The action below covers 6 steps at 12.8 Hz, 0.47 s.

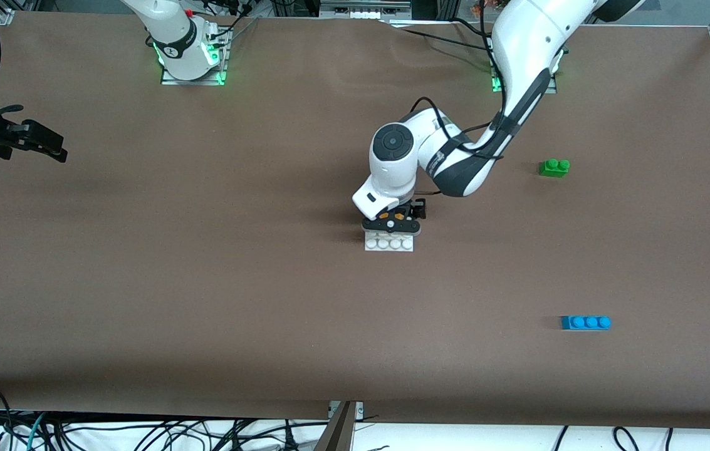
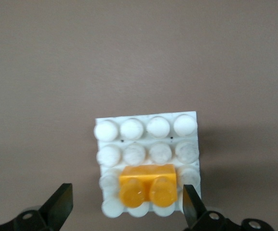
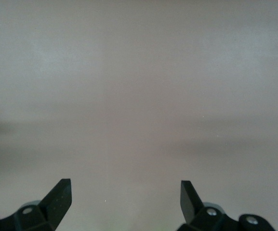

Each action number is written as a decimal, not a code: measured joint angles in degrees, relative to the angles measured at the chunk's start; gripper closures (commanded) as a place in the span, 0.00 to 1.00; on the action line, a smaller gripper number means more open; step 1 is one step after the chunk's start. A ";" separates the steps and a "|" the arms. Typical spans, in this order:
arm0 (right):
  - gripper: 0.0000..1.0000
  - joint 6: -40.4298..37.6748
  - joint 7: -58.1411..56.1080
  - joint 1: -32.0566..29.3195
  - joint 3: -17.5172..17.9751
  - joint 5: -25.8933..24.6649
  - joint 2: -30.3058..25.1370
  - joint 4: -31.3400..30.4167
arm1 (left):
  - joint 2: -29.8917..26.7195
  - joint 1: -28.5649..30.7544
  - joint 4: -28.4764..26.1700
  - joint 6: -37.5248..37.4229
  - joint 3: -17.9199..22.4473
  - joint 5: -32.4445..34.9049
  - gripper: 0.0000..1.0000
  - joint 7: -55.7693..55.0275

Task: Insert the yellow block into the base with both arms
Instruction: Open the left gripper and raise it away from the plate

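On the base (image 2: 146,144), yellow block (image 2: 148,185) sits between released left gripper (image 2: 124,207); right gripper (image 3: 124,197) released, waiting at worktop's nine o'clock edge.

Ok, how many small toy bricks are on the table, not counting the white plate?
3: yellow block seated on the base, green brick toward the left arm's end, blue brick nearer the camera.

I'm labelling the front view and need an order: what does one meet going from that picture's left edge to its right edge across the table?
right gripper → base, with the left gripper and yellow block over it → green brick → blue brick.
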 measured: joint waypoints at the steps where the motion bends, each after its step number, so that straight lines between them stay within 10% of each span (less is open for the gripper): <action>1: 0.00 0.00 0.00 0.00 0.00 0.00 0.00 0.00 | -2.21 0.25 0.32 -2.75 -0.02 -1.33 0.00 0.21; 6: 0.00 0.00 0.00 0.00 -0.02 0.00 0.02 0.02 | -13.12 7.54 2.56 -13.71 0.06 -14.01 0.00 11.94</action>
